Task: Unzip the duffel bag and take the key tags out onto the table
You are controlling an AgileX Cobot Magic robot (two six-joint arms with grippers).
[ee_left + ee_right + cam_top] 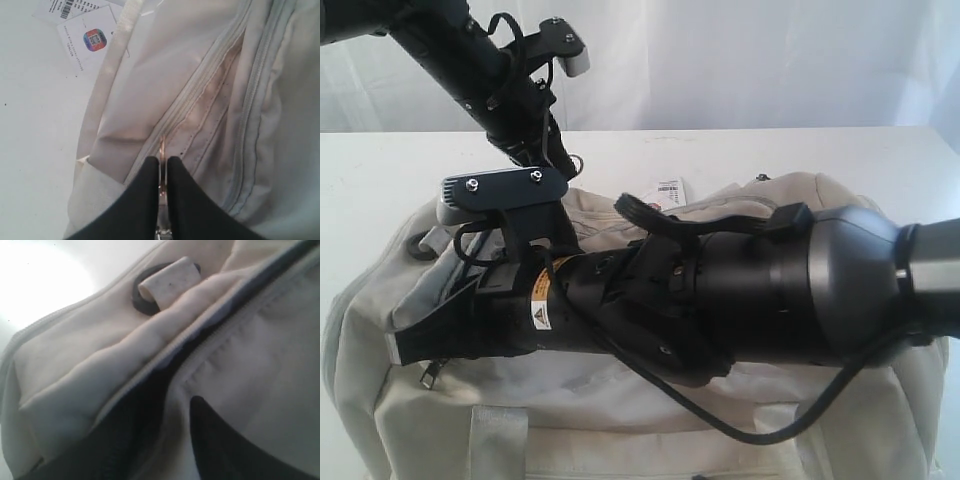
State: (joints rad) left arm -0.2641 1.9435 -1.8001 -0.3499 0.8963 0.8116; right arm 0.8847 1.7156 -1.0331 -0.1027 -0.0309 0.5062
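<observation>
Left hand (pixel 161 167): fingers together, clamped on a key tag over the duffel bag (pixel 210 75), which lies on the table (pixel 35 140). Paper labels (pixel 92 37) lie beside the bag. Right hand (pixel 415 345): low over the bag near a strap ring (pixel 145 297); fingers apart. The right arm (pixel 770 290) screens the bag's top in the exterior view.

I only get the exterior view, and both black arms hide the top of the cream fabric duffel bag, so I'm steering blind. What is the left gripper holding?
Observer: The left wrist view shows the left gripper pinching a thin key tag.
Operator: Is the zip ahead of it open?
Observer: No, the pale grey zipper ahead of the tag looks closed there.
Operator: Any opening elsewhere?
Observer: Yes, in the right wrist view a parted zip shows dark grey lining, beside a black round strap ring.
</observation>
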